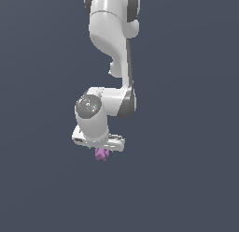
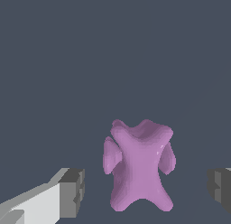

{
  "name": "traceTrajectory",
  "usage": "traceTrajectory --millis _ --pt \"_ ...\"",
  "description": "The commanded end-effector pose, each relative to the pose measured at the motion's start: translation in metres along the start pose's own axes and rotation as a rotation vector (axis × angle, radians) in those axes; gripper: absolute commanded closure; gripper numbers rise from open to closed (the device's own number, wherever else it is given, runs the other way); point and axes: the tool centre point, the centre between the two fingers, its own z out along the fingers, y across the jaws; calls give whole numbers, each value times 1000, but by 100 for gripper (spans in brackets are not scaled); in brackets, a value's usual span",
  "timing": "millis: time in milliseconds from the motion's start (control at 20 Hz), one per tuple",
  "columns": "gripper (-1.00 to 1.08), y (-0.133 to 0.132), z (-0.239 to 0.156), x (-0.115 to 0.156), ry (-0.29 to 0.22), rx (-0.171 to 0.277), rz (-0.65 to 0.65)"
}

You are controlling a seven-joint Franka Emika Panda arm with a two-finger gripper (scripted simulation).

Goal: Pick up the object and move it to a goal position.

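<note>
The object (image 2: 140, 166) is a small purple-pink lumpy star-like blob. In the wrist view it lies between my two grey fingertips, with a gap on each side. One fingertip (image 2: 72, 191) and the other fingertip (image 2: 219, 184) both stand clear of it. My gripper (image 2: 145, 188) is open around the object. In the exterior view the white arm reaches down, and the object (image 1: 101, 154) peeks out just below the gripper (image 1: 101, 150), which hides only its upper part.
A plain dark grey surface (image 1: 186, 179) fills both views. Nothing else shows on it.
</note>
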Motion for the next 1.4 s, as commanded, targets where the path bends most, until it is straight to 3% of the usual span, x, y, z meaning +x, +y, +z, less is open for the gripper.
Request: traceTrajectory --millis 0,250,550,600,1350 --pt "-92 0 12 -1 -2 0 0" --pt "-92 0 38 -1 -1 0 1" --pt "-92 0 42 0 -1 0 1" --pt "108 0 42 0 -1 0 1" --pt "108 1 36 -1 -1 0 1"
